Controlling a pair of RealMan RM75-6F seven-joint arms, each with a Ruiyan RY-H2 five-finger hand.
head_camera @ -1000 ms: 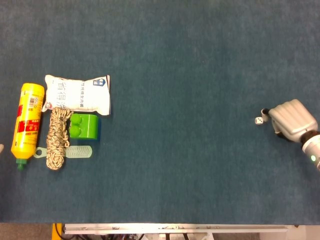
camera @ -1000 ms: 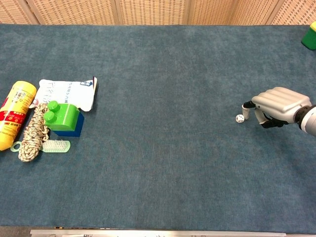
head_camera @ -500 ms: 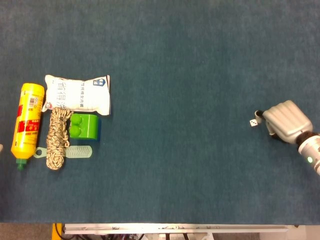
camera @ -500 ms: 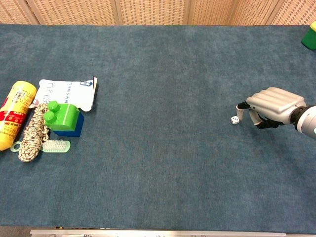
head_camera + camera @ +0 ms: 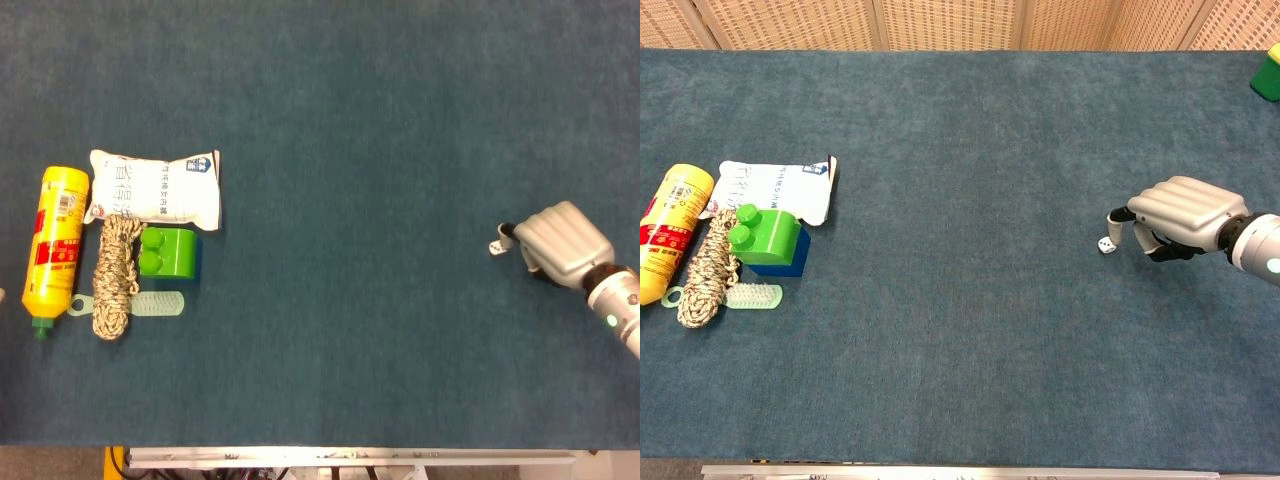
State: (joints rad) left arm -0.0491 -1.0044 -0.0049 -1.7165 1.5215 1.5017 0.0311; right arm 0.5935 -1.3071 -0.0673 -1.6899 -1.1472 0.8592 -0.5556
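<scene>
My right hand [image 5: 1180, 212] is knuckles-up on the blue cloth [image 5: 970, 150], fingers curled under, and one fingertip [image 5: 1118, 216] is right up against the little white die [image 5: 1106, 245]. The die sits on the cloth just left of the hand, touching or nearly so. I honestly can't tell if anything is pinched, but it looks more like a nudge than a hold. From the head camera, the die [image 5: 496, 247] is half hidden by the fingertip.

Main worry is that the thing is tiny and light, so a push from one fingertip could tumble it or skitter it sideways out of reach. It could also slip under the curled fingers where neither camera shows it.

Only a fingertip of my left hand is showing, at the left edge of the head camera's view. The bottle [image 5: 670, 246], rope [image 5: 705, 270] and green block [image 5: 765, 238] are way off on the far side.
</scene>
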